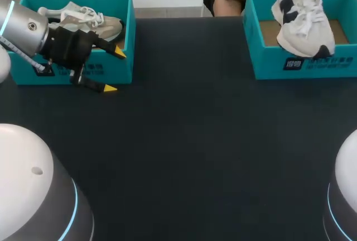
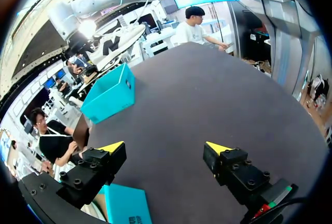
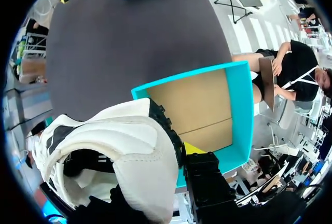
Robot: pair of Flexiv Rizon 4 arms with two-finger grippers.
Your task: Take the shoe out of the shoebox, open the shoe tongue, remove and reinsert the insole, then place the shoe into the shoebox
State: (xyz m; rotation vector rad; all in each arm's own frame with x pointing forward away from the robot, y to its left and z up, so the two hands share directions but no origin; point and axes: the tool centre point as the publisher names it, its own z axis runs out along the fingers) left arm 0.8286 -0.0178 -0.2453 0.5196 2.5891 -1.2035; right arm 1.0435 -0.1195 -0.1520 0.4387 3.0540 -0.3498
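A white shoe with navy patches [image 1: 304,18] hangs toe-down over the right teal shoebox [image 1: 304,65], its toe at the box's front wall. In the right wrist view my right gripper [image 3: 176,150] is shut on the white shoe [image 3: 119,151] at its heel collar. One yellow fingertip [image 3: 192,148] shows outside the collar and the other is hidden inside. Below lies the open box [image 3: 239,110] with its brown floor. My left gripper [image 1: 115,71] stands open and empty at the front wall of the left teal shoebox [image 1: 120,68], which holds a beige shoe [image 1: 83,19].
The dark table [image 1: 195,152] stretches between the two boxes. In the left wrist view the open gripper [image 2: 165,148] looks across the table toward the right box [image 2: 109,94], with a corner of the left box [image 2: 127,206] under it. A person sits just past the far edge.
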